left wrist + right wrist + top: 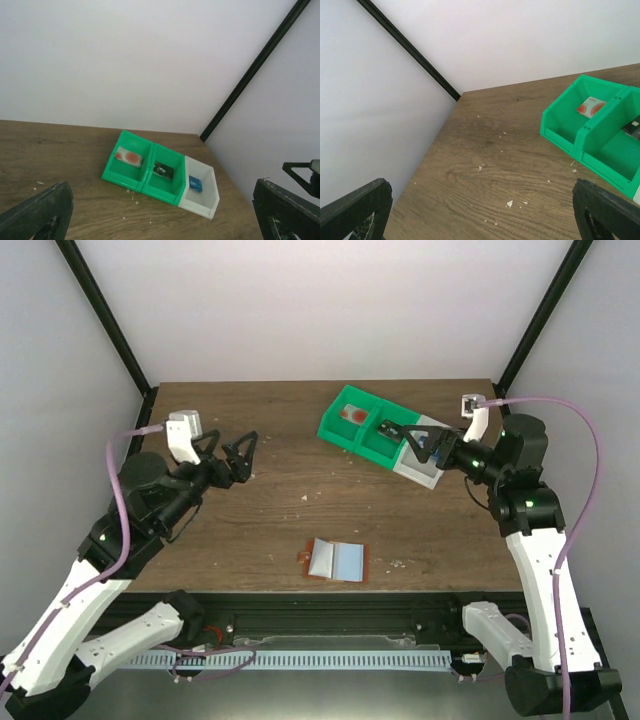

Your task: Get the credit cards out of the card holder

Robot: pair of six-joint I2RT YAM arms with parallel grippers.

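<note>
The card holder (337, 562) lies opened flat on the bench (270, 510), close to the near edge and roughly midway between my two arms. From above I see two pale blue-grey inner panels side by side, with a thin reddish-brown border showing around them. Nothing touches it.

The bench is dark brown wood grain, dusted here and there with small pale crumbs. Plain white walls (320, 300) close it in, and black frame posts (105, 315) run up the corners.

Toward the far right sits a row of three joined trays, two green trays (145, 167) and one white tray (202, 192). A red-and-white card (129, 157) lies in the leftmost, a dark card (163, 170) in the middle, and a blue card (195, 183) in the white one.

My right tool (405, 437) hangs over the trays, about where green meets white. Its fingers are spread wide and hold nothing. My left tool (233, 448) hovers over the left part of the bench, well apart from the holder, likewise released and empty.
</note>
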